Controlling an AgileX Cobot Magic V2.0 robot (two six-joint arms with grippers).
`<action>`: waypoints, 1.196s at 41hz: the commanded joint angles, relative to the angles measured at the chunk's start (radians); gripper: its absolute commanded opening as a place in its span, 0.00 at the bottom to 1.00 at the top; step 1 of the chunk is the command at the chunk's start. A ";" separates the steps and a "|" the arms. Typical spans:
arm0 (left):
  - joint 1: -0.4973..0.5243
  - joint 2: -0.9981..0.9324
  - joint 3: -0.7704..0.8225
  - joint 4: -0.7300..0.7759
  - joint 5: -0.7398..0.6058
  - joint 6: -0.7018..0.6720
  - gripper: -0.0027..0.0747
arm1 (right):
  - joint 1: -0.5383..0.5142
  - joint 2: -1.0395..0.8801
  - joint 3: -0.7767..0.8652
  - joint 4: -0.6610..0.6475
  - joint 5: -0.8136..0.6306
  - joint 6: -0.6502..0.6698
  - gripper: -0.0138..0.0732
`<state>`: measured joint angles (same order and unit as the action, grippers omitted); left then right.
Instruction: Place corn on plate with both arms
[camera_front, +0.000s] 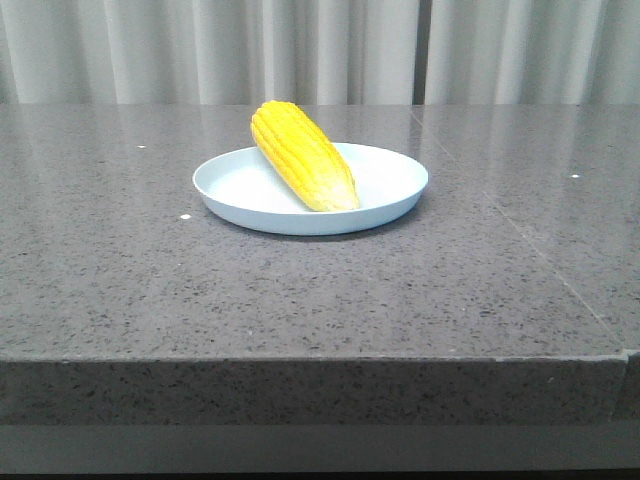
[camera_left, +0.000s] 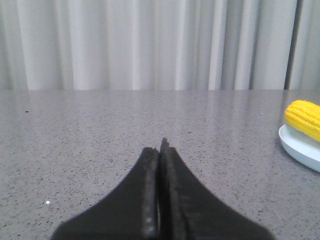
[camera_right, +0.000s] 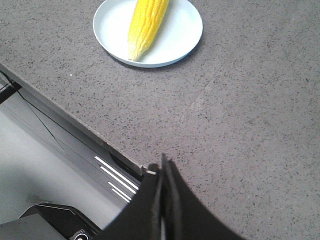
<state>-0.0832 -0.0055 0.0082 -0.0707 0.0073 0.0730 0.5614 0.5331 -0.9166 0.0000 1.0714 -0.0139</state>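
The corn (camera_front: 303, 156) lies on the plate (camera_front: 385, 205), slanted across it, its blunt yellow end propped over the far rim and its paler tip resting down near the front rim; the plate sits on the grey table (camera_front: 150, 300), toward the middle. Neither arm shows in the front view. In its wrist view the left gripper (camera_left: 160, 150) has its fingers pressed together with nothing between them, well above the table and well apart from the plate, which shows only at the edge of that view. The right gripper (camera_right: 163, 167) is likewise closed and empty, above the table's near edge, looking down on plate and corn from a distance. Judged from this, the placing looks done and the step in hand is simply keeping clear. To do that well, both arms should stay away from the plate and move, if at all, away from it, since the corn rests partly on the rim and a knock to the plate could probably roll it off. Reopening or reaching again looks unnecessary.
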 joint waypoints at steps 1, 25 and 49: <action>0.007 -0.018 0.024 -0.010 -0.083 -0.001 0.01 | 0.000 0.004 -0.024 -0.014 -0.065 -0.007 0.08; 0.011 -0.017 0.024 -0.010 -0.034 -0.001 0.01 | 0.000 0.004 -0.024 -0.014 -0.065 -0.007 0.08; 0.083 -0.017 0.024 -0.010 -0.034 -0.001 0.01 | 0.000 0.004 -0.024 -0.014 -0.065 -0.007 0.08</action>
<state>0.0000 -0.0055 0.0082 -0.0707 0.0451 0.0730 0.5614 0.5331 -0.9166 0.0000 1.0714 -0.0139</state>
